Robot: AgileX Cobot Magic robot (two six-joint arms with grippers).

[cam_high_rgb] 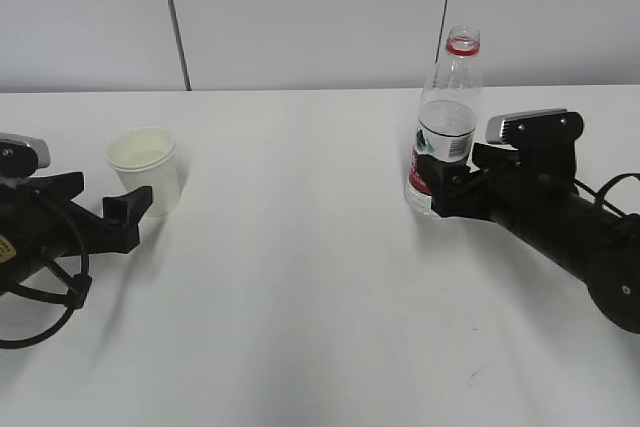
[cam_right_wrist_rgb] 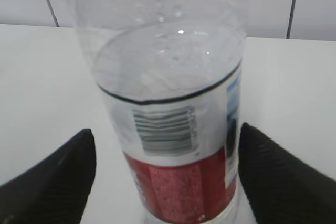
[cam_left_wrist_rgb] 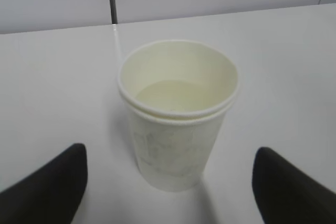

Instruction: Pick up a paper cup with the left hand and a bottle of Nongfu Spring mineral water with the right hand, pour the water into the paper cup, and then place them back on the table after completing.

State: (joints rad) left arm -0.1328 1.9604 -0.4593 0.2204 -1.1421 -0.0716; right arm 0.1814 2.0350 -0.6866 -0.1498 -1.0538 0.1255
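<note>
The exterior camera looked down at a slant across the table (cam_high_rgb: pixel 300 277) toward the back wall, taking in both arms. The left wrist camera sat close in front of the paper cup (cam_left_wrist_rgb: pixel 177 114); the right wrist camera sat closer still in front of the bottle (cam_right_wrist_rgb: pixel 173 129). Both objects also appeared in the exterior view.

cup (cam_high_rgb: pixel 146 169) left, bottle (cam_high_rgb: pixel 445 127) right, on table (cam_high_rgb: pixel 300 277)

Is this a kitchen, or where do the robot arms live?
Probably a robot test lab, not a kitchen. There's only a bare white table, plain wall panels behind it, and a paper cup and water bottle set out for practice.
</note>
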